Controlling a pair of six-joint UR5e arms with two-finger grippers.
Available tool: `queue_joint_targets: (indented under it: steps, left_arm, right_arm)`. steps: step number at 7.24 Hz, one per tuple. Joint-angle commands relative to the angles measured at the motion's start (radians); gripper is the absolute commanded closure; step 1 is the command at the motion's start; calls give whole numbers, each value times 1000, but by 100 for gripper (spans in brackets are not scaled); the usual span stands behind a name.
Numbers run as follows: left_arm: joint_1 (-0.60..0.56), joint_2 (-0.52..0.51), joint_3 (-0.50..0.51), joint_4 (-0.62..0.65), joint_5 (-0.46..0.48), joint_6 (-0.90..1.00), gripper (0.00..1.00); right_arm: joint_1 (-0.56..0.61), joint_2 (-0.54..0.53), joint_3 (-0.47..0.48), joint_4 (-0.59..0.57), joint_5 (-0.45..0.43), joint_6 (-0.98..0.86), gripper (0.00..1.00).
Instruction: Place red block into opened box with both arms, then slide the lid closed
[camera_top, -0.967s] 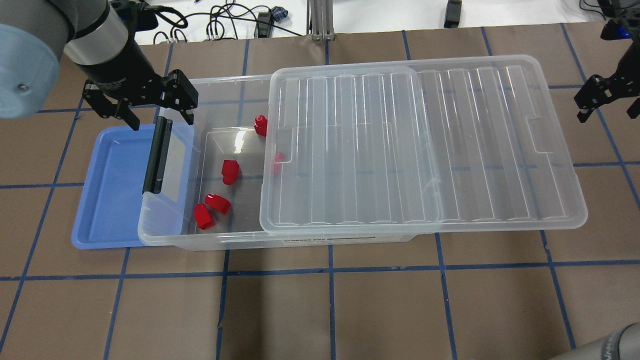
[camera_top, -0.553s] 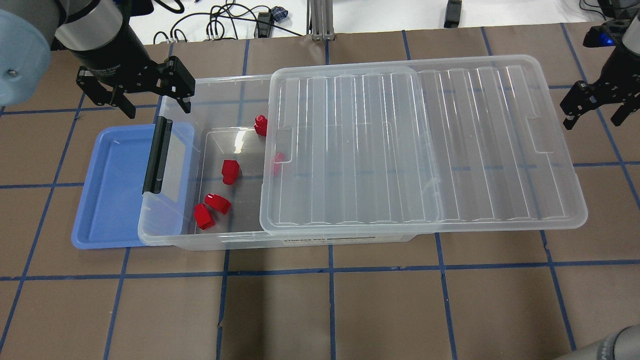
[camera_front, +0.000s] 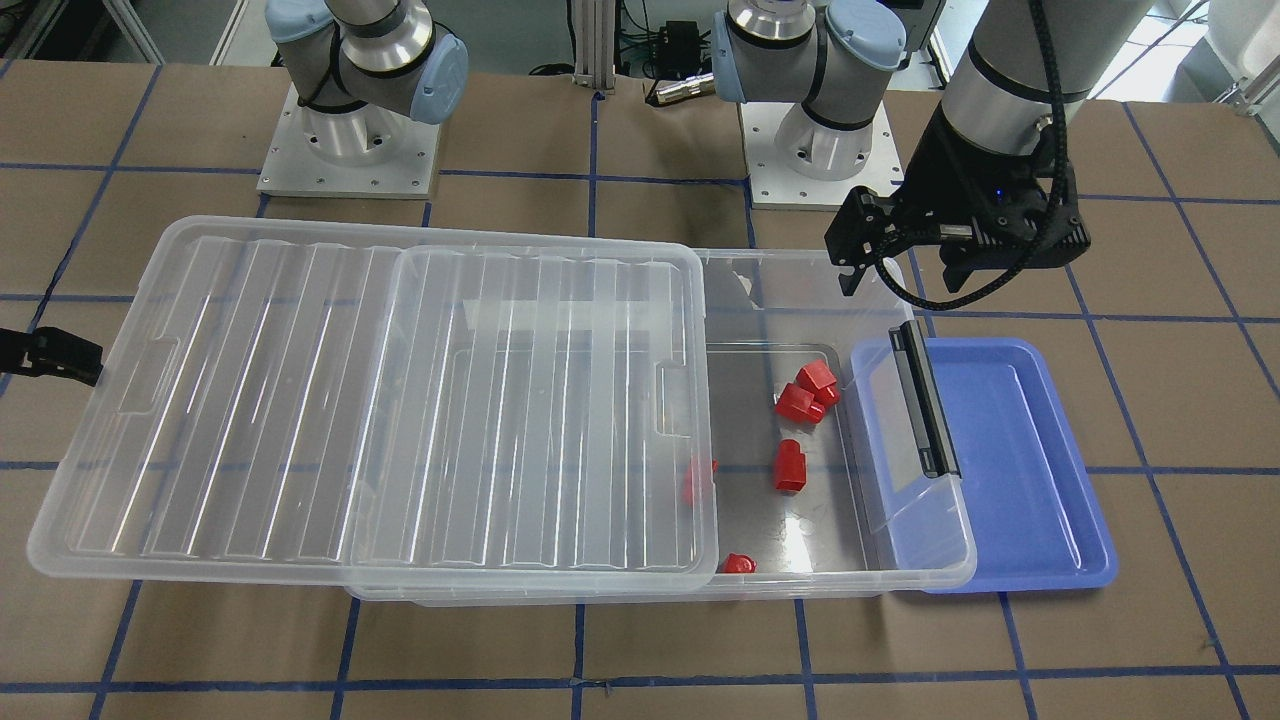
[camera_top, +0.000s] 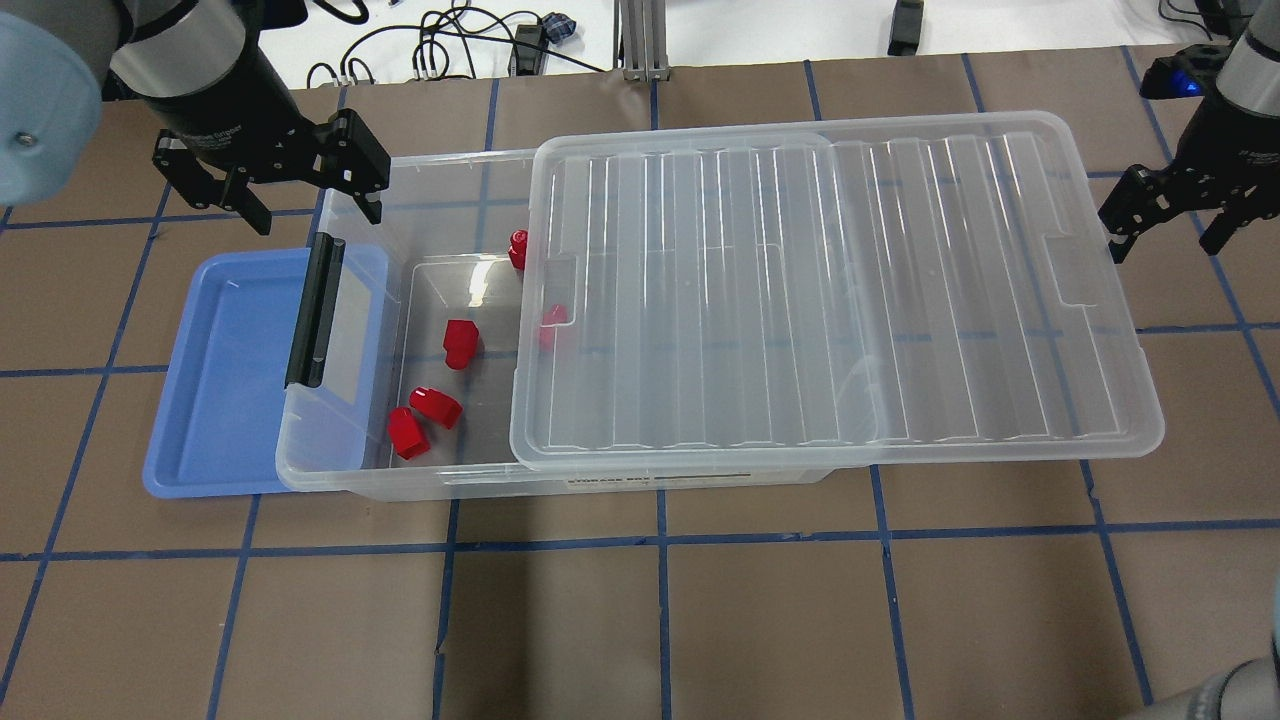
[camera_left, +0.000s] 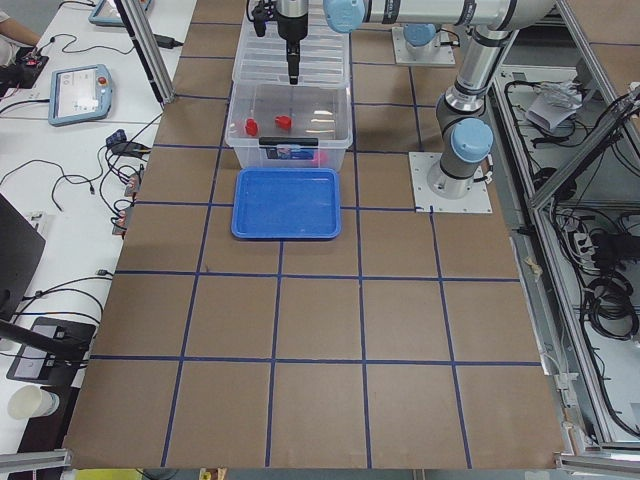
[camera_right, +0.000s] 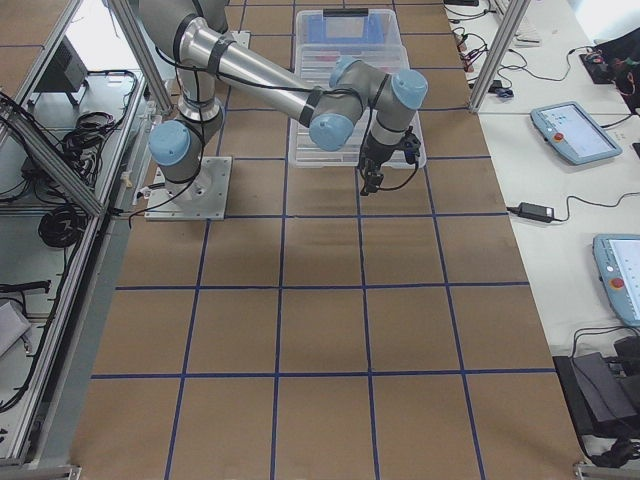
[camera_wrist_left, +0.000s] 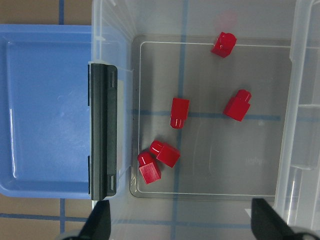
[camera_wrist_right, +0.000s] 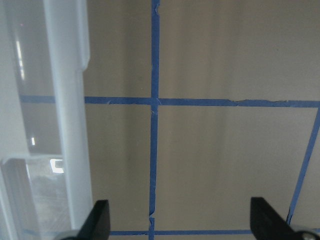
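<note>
Several red blocks lie on the floor of the clear box, one of them under the lid's edge. The ridged clear lid covers the box's right part and overhangs its right end, leaving the left end uncovered. My left gripper hangs open and empty above the box's far left corner, near the black bar. My right gripper is open at the lid's right short edge, one finger right beside the rim.
A blue tray lies at the box's left end, partly under it. Cables and a metal post sit beyond the far table edge. Brown table surface with blue tape lines surrounds the box.
The lid has slid a little to the left over the box. My right gripper moved left with it at its right edge. My left gripper drew back slightly, then held still.
</note>
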Motion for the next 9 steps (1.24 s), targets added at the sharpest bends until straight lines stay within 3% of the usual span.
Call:
queue_joint_targets:
  steps: [1,9]
  left_arm:
    - [0,-5,-3,1,-5,0,0]
    - [0,-8,43,-65,3,1,0]
  right_arm:
    - [40,-2,0,1,3,49,0]
    - [268,3,0,-1,17,402,0]
